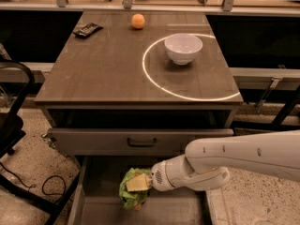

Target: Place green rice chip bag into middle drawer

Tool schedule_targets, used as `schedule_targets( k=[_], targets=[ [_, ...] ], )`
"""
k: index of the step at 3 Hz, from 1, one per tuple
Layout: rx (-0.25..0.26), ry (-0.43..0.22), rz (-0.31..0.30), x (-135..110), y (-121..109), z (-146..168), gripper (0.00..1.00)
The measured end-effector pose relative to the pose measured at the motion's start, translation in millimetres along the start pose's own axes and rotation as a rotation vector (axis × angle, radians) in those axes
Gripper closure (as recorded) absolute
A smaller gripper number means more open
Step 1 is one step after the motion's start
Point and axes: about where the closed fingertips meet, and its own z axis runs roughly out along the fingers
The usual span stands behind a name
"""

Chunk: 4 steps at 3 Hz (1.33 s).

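The green rice chip bag (129, 197) is crumpled light green with a yellow-orange corner. It hangs low over the left-centre of the open middle drawer (171, 212), a wide grey-brown tray pulled out at the bottom of the cabinet. My gripper (138, 183) reaches in from the right on a white arm and is opening at the bag's upper part. I cannot tell whether the bag's lower edge touches the drawer floor.
The upper drawer front with a dark handle (141, 142) sits just above and behind the bag. On the cabinet top are a white bowl (183, 48), an orange ball (138, 21) and a small dark wrapper (87, 30). A black chair frame (14, 125) stands at the left.
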Motion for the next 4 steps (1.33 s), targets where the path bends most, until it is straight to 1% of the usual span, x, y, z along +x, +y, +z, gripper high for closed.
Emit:
schedule_targets(
  k=[3,4],
  targets=[
    [-0.003,0.002,-0.007,-0.6,3.3,1.1,0.05],
    [-0.004,0.003,-0.009,-0.8,4.0,1.4,0.00]
  ],
)
